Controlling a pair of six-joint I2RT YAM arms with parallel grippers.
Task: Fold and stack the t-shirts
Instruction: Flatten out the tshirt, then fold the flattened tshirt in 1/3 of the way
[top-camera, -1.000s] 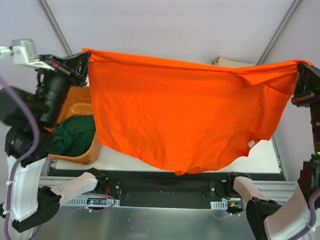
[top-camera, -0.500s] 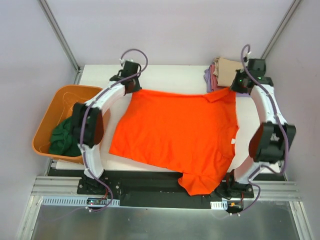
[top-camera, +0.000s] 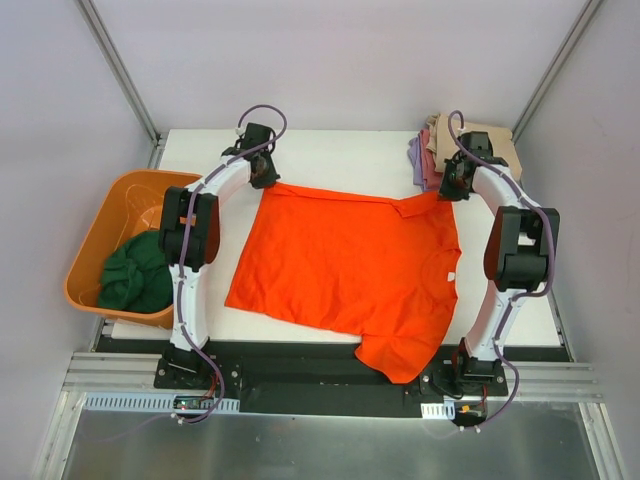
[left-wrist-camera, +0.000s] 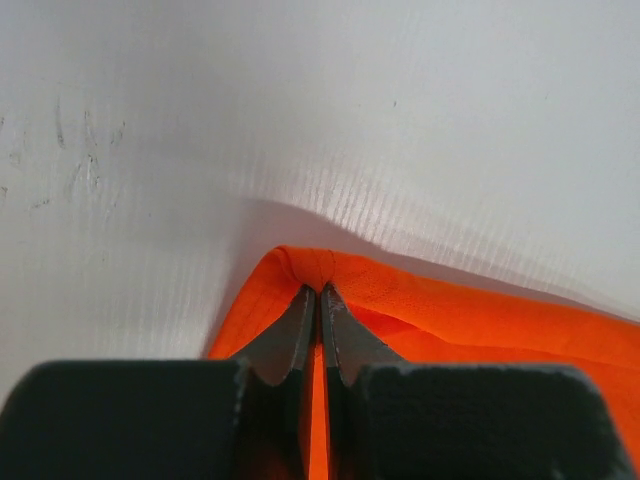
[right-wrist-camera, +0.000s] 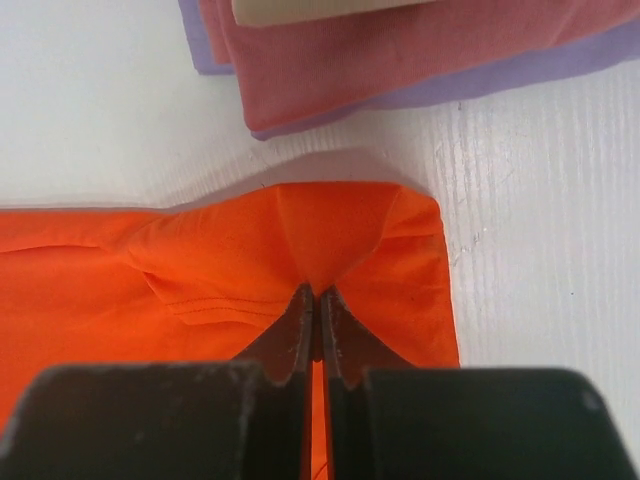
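Observation:
The bright orange t-shirt (top-camera: 345, 265) lies spread on the white table (top-camera: 340, 155), its near end hanging over the front edge. My left gripper (top-camera: 266, 182) is shut on its far left corner (left-wrist-camera: 318, 270), low on the table. My right gripper (top-camera: 447, 190) is shut on its far right corner (right-wrist-camera: 330, 235). A folded stack with tan, pink-red and lavender t-shirts (top-camera: 440, 145) lies at the back right, just beyond the right gripper; it also shows in the right wrist view (right-wrist-camera: 400, 60). The dark green t-shirt (top-camera: 135, 275) lies bunched in the orange tub (top-camera: 95, 235).
The orange plastic tub stands on the table's left end. Grey walls and slanted metal posts (top-camera: 120, 70) close in the back and sides. The black rail (top-camera: 330, 385) with both arm bases runs along the front.
The shirt was held stretched high in the air; both grippers have brought it down and laid it flat on the table, then moved slightly toward the front, still gripping its far corners.

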